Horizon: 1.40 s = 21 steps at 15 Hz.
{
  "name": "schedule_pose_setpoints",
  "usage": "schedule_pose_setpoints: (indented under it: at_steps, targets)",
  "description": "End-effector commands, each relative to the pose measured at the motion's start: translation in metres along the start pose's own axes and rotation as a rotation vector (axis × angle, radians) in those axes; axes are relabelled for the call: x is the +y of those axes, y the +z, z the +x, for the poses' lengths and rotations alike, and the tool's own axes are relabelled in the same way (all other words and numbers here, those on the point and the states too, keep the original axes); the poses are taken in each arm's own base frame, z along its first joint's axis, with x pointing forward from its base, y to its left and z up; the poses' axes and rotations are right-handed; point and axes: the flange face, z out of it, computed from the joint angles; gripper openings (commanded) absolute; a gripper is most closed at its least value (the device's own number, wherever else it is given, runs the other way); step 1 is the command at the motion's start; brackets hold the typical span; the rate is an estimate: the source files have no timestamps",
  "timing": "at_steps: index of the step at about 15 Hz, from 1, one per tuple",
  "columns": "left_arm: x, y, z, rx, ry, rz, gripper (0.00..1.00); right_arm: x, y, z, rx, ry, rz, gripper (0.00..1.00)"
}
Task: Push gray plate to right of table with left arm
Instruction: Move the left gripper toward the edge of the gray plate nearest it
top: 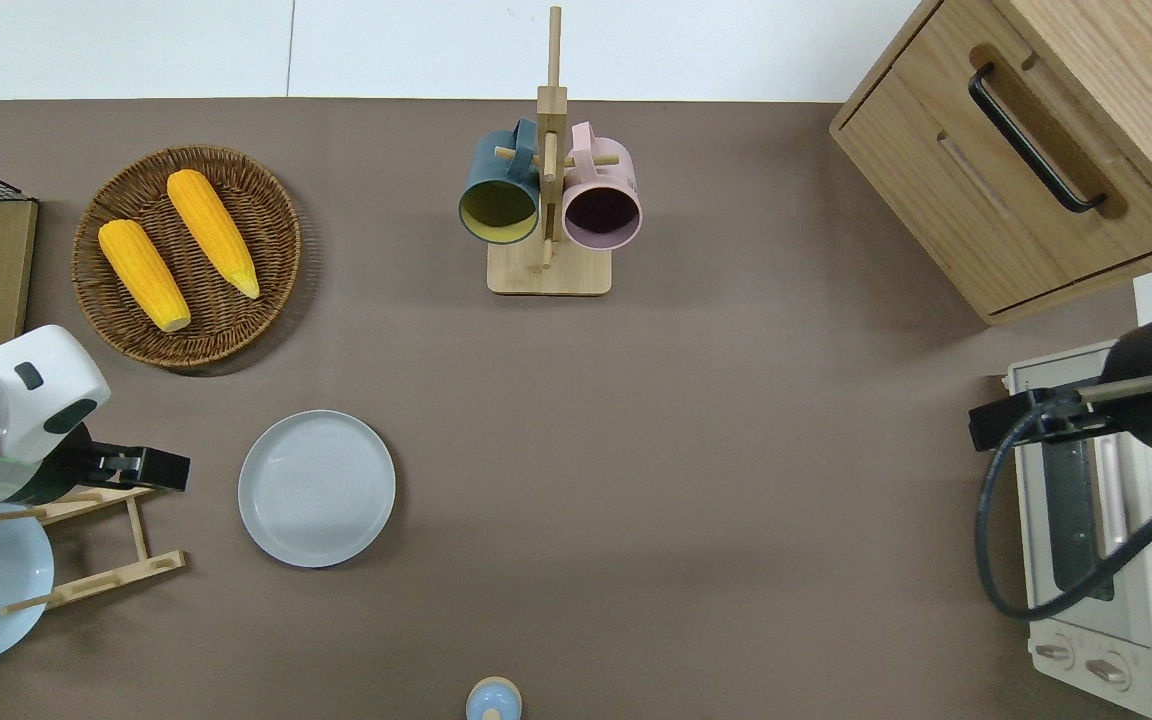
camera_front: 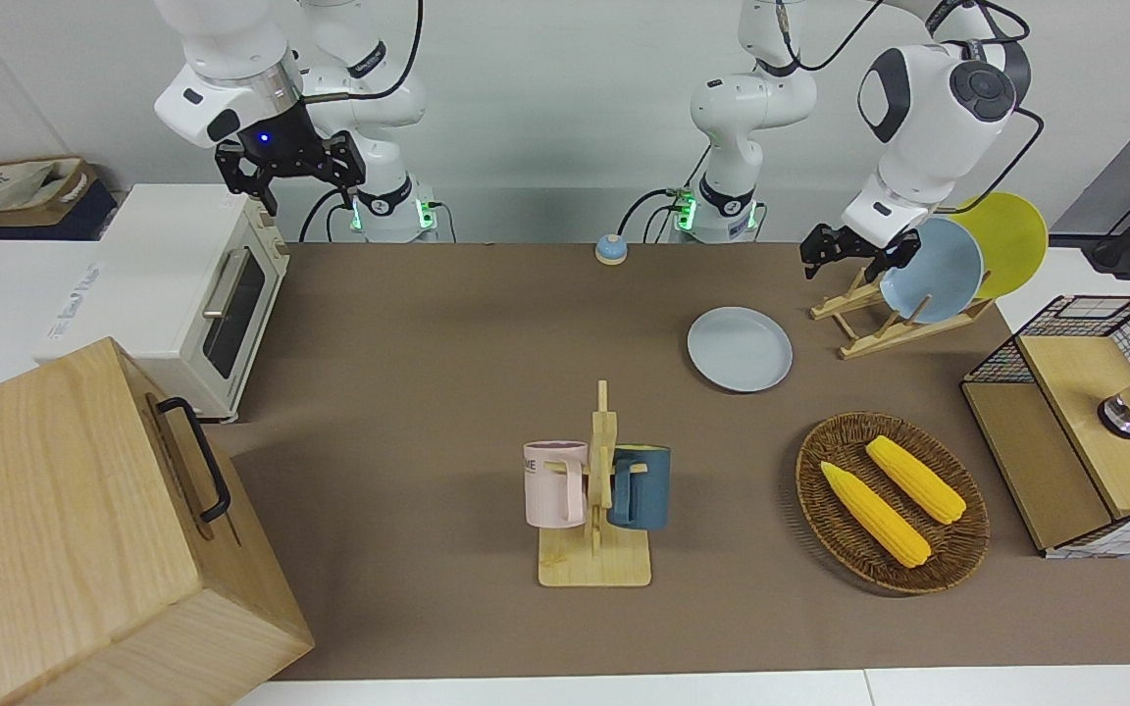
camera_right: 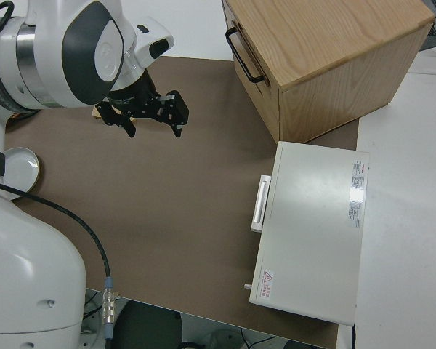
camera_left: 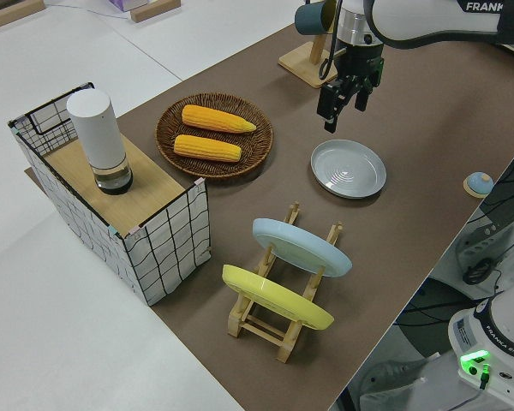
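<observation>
1. Round, smooth gray plate point(top: 317, 488) with low rim, flat on the matte brown desk point(top: 696, 450), toward the left arm's end.
2. Left hand point(top: 151, 468) up over the wooden rack point(top: 96, 545) beside the plate, not touching; fingers wide open.
3. Right arm parked, hand point(camera_front: 285, 167) spread.

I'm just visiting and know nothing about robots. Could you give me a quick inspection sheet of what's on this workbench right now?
Surface: brown table, bare in the middle.
Job's things: gray plate lies flat, untouched, nearer to the robots than the corn basket.
Clutter: mug stand with two mugs; plate rack holding a blue plate and a yellow plate; wooden cabinet; toaster oven; wire crate; small bell.
Grippers: left pincer is over the plate rack, beside the gray plate, not touching it; right pincer parked, open.
Cables: black cable along the right arm.
Surroundings: white wall, a cardboard box.
</observation>
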Motion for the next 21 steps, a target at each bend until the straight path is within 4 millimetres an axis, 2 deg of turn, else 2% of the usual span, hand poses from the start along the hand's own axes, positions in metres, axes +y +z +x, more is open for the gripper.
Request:
schedule_pose_setpoints:
  at_steps: [1, 15, 21]
  targets:
    - [0.002, 0.005, -0.007, 0.023, -0.01, 0.007, 0.99, 0.001, -0.004, -0.003, -0.004, 0.015, 0.004, 0.983]
    - [0.008, 0.02, -0.006, 0.032, -0.025, 0.011, 0.99, 0.001, -0.004, -0.003, -0.004, 0.015, 0.004, 0.983]
    - [0.01, 0.044, -0.02, 0.05, -0.028, 0.013, 0.99, 0.001, -0.004, -0.003, -0.004, 0.013, 0.004, 0.983]
